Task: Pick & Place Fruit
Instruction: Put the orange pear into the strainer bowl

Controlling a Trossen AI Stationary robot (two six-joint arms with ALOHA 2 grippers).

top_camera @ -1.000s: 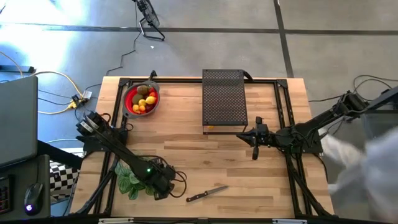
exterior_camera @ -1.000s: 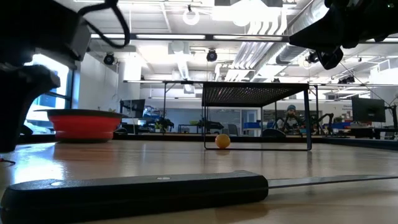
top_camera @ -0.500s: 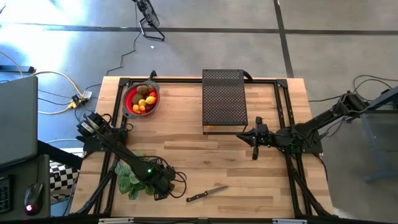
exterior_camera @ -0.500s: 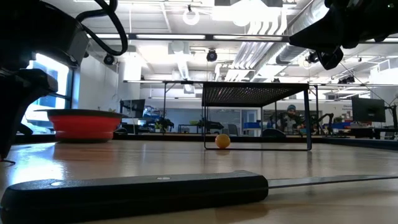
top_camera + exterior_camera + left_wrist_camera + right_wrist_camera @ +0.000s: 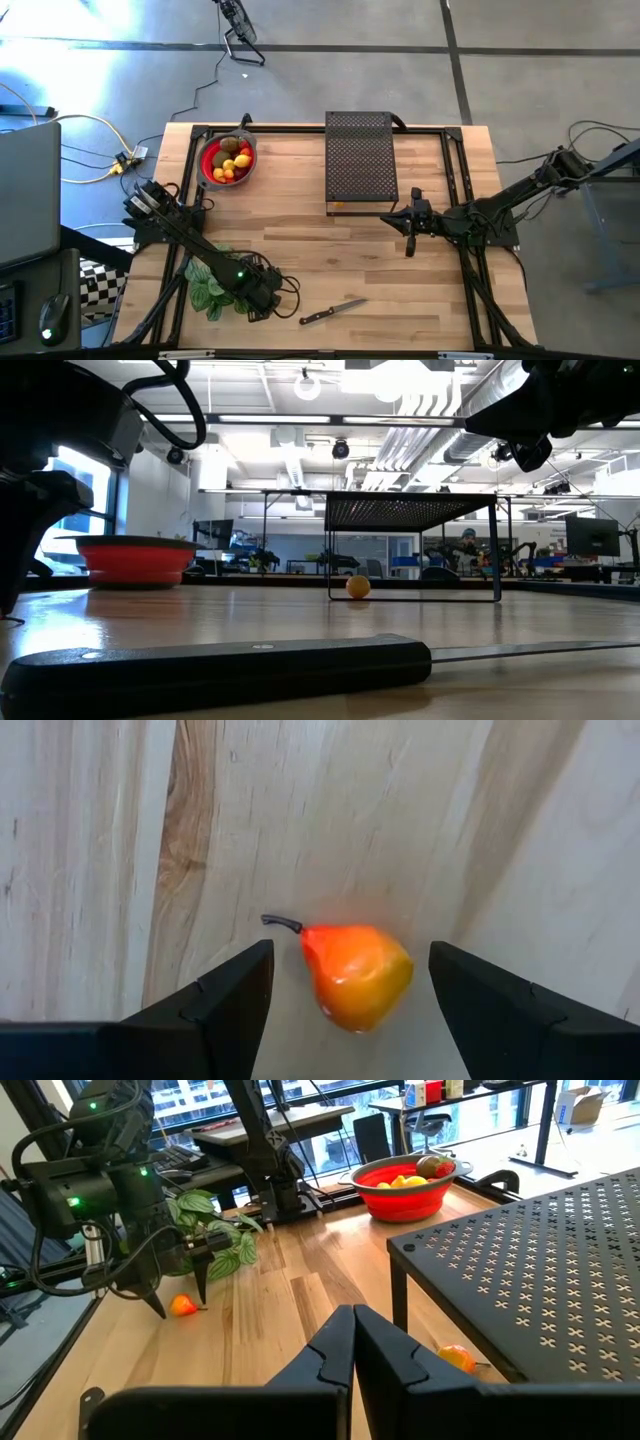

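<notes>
A small orange-red pear-shaped fruit (image 5: 357, 975) with a dark stem lies on its side on the wooden table, near the front left. My left gripper (image 5: 350, 950) points down over it, open. Its two fingers stand on either side of the fruit with gaps, touching nothing. The right wrist view shows the same gripper (image 5: 175, 1295) with the fruit (image 5: 183, 1306) at its tips. My right gripper (image 5: 409, 246) hangs shut and level right of the table's middle. A red bowl (image 5: 228, 160) at the far left holds several fruit pieces. One orange fruit (image 5: 358, 586) lies under the black rack.
A black perforated rack (image 5: 360, 165) stands at the far middle of the table. A black-handled knife (image 5: 333, 312) lies near the front edge, right of my left gripper. A green leafy plant (image 5: 210, 288) lies at the front left beside the left arm.
Both arms have kept still. A blurred pale shape beside the table's right edge has gone out of view.
</notes>
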